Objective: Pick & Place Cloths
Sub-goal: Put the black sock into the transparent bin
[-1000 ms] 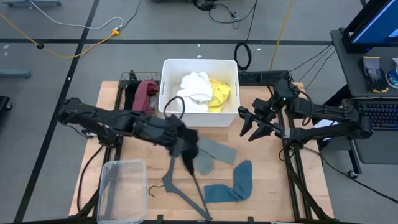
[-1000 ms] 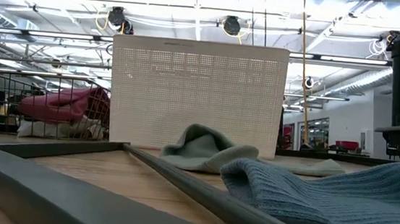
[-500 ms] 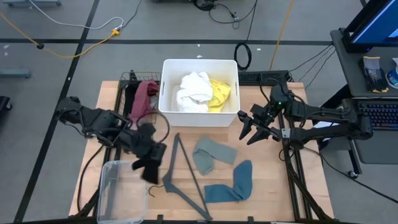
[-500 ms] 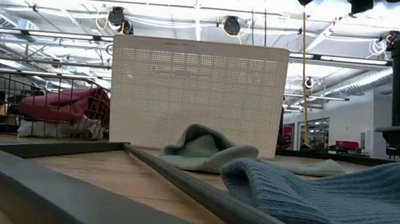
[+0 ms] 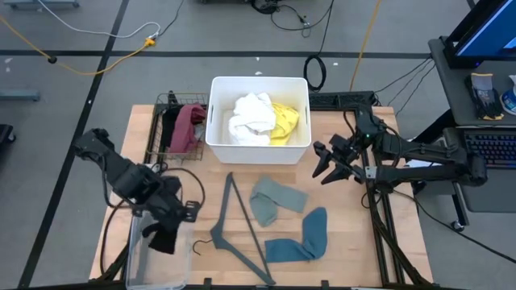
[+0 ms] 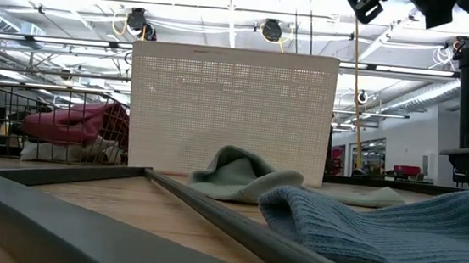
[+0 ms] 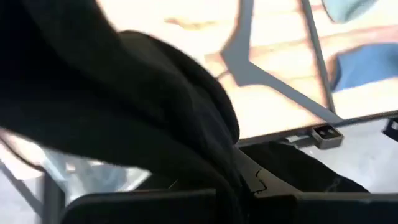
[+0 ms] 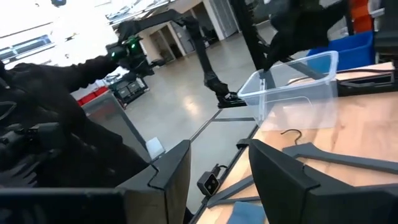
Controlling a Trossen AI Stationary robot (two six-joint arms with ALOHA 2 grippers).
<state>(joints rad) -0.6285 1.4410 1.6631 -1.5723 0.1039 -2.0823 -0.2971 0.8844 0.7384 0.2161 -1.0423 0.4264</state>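
Note:
A black cloth [image 5: 161, 238] hangs over the clear plastic bin [image 5: 143, 266] at the table's near left, with my left gripper [image 5: 171, 219] shut on it. In the left wrist view the black cloth [image 7: 124, 93] fills most of the picture. A sage-green cloth [image 5: 274, 200] and a teal cloth [image 5: 303, 240] lie flat on the table. White [image 5: 251, 118] and yellow [image 5: 284, 122] cloths lie in the white basket [image 5: 218, 121]; a maroon one [image 5: 187, 122] lies in the wire basket. My right gripper [image 5: 322, 166] hangs open in the air, right of the white basket. My left gripper holds the black cloth from above, fingers pointing steeply down. The bunched cloth [image 7: 205, 155] drapes over the fingers and hides the place of contact. It hangs slack below the gripper, clear of the table, over the clear bin.
A thin grey clothes hanger [image 5: 239, 230] lies on the table between the bin and the two loose cloths. The wire basket [image 5: 165, 105] stands left of the white basket at the back. In the right wrist view the bin [image 8: 298, 87] shows across the table.
My left gripper has carried the black cloth from the table's middle, near the sage-green cloth, toward the near left until it is over the clear bin, rolling and tipping until it points down. My right gripper has sunk a little.

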